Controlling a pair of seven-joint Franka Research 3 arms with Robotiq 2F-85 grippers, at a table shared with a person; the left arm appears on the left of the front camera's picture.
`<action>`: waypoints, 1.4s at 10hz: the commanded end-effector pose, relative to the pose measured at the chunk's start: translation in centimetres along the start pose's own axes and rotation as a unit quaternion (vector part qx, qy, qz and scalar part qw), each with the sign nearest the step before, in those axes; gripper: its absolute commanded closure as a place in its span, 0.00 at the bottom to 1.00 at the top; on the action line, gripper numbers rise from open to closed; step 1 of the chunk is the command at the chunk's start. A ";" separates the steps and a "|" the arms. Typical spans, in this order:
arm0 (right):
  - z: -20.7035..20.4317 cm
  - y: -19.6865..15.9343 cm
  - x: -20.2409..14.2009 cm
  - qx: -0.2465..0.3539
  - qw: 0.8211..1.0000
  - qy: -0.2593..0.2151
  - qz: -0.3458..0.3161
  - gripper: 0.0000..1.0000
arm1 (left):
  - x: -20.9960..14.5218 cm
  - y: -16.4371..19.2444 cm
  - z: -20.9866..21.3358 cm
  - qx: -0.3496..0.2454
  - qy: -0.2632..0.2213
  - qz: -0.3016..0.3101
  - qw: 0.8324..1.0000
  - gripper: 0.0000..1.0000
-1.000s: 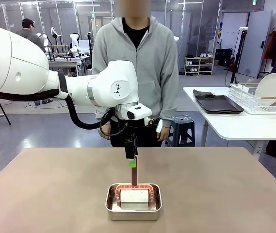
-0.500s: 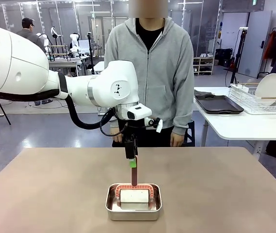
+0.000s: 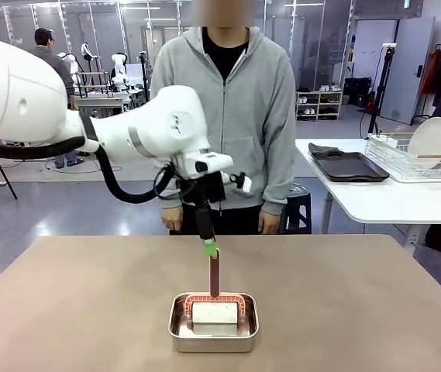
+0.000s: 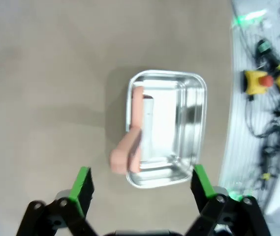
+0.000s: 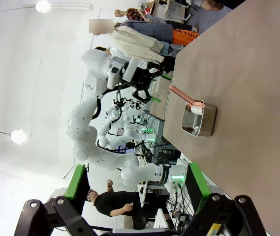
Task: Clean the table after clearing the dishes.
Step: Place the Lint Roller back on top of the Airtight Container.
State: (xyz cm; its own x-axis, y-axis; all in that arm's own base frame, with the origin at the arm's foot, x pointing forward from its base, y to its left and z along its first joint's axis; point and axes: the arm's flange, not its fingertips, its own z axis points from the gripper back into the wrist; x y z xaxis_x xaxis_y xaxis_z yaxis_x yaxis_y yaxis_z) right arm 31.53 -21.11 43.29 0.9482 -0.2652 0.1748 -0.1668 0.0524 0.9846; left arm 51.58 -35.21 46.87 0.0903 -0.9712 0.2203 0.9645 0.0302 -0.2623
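Below my left gripper [image 4: 139, 183], jaws apart and empty: pan [image 4: 167, 129] on desk [image 4: 46, 88], brush handle [image 3: 214, 275] upright, long axis vertical. Left arm nearer.

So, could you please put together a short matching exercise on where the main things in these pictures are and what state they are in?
Things:
1. steel pan
2. left gripper
3. brush handle
4. white plates

Descriptions:
A. in the rack on the side table
B. on the tan table, near its front edge
C. open, above the pan
D. sticking up out of the pan

Pairs: 1-B, 2-C, 3-D, 4-A
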 end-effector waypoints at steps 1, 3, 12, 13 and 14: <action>0.0 0.4 -0.1 0.000 1.000 0.000 -0.002 0.00 | -3.4 0.4 3.6 -0.056 -0.076 0.094 0.991 0.00; 0.0 0.4 -0.1 0.000 1.000 0.000 -0.002 0.00 | -8.3 0.4 6.0 -0.081 -0.152 0.213 0.962 0.00; 0.0 0.4 -0.1 0.000 1.000 0.000 -0.002 0.00 | -43.4 -6.1 7.8 -0.149 -0.518 0.428 0.726 0.00; 0.0 0.4 -0.1 0.000 1.000 0.000 -0.002 0.00 | -46.2 -5.7 7.1 -0.144 -0.531 0.435 0.712 0.00; 0.0 0.4 -0.1 0.000 1.000 0.000 -0.002 0.00 | -49.5 -5.5 6.6 -0.143 -0.544 0.438 0.701 0.00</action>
State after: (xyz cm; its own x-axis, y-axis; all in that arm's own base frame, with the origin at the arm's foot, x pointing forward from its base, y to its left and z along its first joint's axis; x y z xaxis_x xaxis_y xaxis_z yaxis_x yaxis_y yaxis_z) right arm 31.51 -21.13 43.30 0.9480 -0.2657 0.1750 -0.1671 0.0525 0.9845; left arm 42.49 12.56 44.18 0.9105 0.1536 0.3840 0.3167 0.3383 -0.8861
